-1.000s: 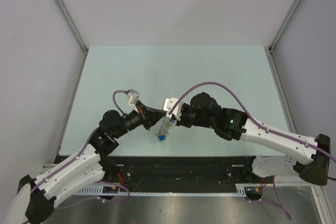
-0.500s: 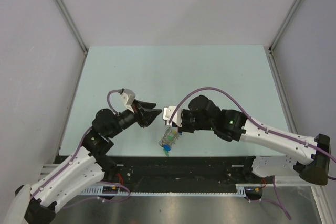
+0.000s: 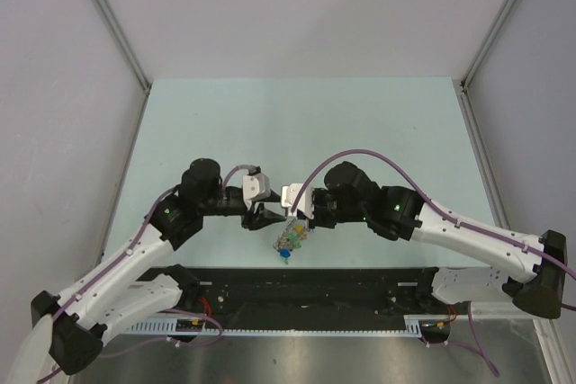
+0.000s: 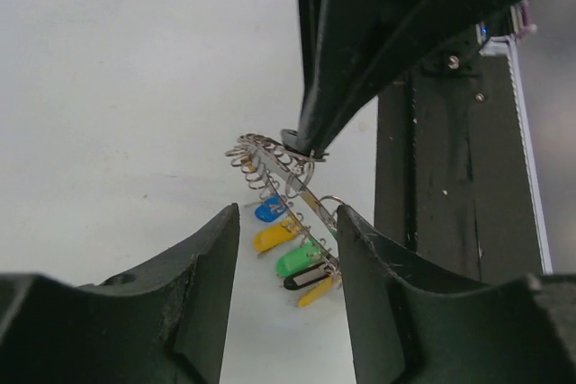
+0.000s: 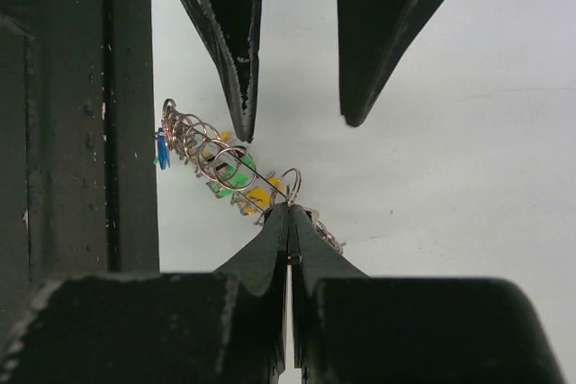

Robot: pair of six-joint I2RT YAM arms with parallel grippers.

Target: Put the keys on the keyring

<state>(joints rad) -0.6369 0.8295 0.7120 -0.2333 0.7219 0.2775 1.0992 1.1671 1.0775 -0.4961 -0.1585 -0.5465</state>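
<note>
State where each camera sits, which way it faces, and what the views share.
Top external: above, behind the bases, looking down on the pale green table; both arms show.
Left wrist: looks past its open left gripper at the grey coiled metal keyring.
Right wrist: looks past the shut right gripper pinching that keyring.
Shared: keyring and coloured-headed keys.

This is a lab test cell, not a home or a shop. My left arm (image 3: pixel 126 267) and right arm (image 3: pixel 468 236) are bolted to a black mounting rail (image 3: pixel 306 283) at 6 o'clock of a bare, pale green table (image 3: pixel 297 119). Plain grey-white panels (image 3: pixel 297 15) box the table in at 9, 12 and 3 o'clock, joined by bare aluminium struts (image 3: pixel 112 24). Purple cables (image 3: pixel 360 143) run loose along my 2 arms, and a slotted white cable duct (image 3: pixel 297 334) lies nearer than the rail.
</note>
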